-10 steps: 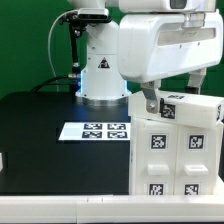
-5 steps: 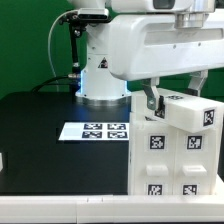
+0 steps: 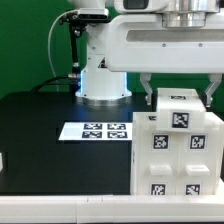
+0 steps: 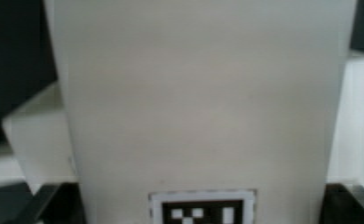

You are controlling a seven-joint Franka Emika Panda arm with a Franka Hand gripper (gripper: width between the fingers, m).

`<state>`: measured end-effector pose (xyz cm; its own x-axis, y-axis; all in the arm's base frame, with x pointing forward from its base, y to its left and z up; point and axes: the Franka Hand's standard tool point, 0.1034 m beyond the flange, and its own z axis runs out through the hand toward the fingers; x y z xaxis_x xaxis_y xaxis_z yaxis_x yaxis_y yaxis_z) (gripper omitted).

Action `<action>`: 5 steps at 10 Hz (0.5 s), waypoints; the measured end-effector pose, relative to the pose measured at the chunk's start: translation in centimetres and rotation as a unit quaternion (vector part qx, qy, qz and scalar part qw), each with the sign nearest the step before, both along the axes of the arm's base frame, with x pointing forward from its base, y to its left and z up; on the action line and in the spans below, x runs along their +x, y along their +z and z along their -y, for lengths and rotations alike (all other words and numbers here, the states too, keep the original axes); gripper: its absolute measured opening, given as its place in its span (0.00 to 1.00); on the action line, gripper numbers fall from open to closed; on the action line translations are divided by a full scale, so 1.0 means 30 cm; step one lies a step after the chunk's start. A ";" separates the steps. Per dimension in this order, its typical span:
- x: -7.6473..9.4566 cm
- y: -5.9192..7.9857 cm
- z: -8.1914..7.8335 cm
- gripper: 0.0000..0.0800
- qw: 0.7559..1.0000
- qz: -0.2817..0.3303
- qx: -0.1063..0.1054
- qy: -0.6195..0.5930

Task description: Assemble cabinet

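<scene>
White plastic fills the near corner on the exterior view's right: I see the cabinet (image 3: 172, 160) standing on the black counter (image 3: 45, 135), its front face carrying several small black-and-white square tags. On top of it sits a smaller white tagged block (image 3: 180, 108), with one tag facing me. My pincer (image 3: 178, 97) straddles that block, a dark finger (image 3: 147, 98) on one side and the other at the far edge, pinching it between them. In the wrist view the same block (image 4: 197, 100) rises as a tall pale slab, a tag at its base, with the dark fingertips (image 4: 46, 205) at either lower corner. Farther back, the marker board (image 3: 94, 130) lies flat on the counter, well apart from the cabinet. Behind it stands the arm's white base (image 3: 100, 75), with a green backdrop (image 3: 25, 45) beyond
</scene>
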<state>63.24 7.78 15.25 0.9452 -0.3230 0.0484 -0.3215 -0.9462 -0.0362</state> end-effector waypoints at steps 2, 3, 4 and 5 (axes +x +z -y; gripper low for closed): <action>-0.001 0.004 0.006 0.69 0.992 -0.009 0.028 -0.119; -0.003 0.002 0.003 0.69 0.988 -0.010 0.030 -0.148; -0.003 0.002 0.003 0.69 0.982 -0.012 0.031 -0.183; -0.003 0.002 0.002 0.69 0.977 -0.013 0.033 -0.209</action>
<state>63.15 7.73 15.32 0.7304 -0.6830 -0.0072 -0.6812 -0.7278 -0.0793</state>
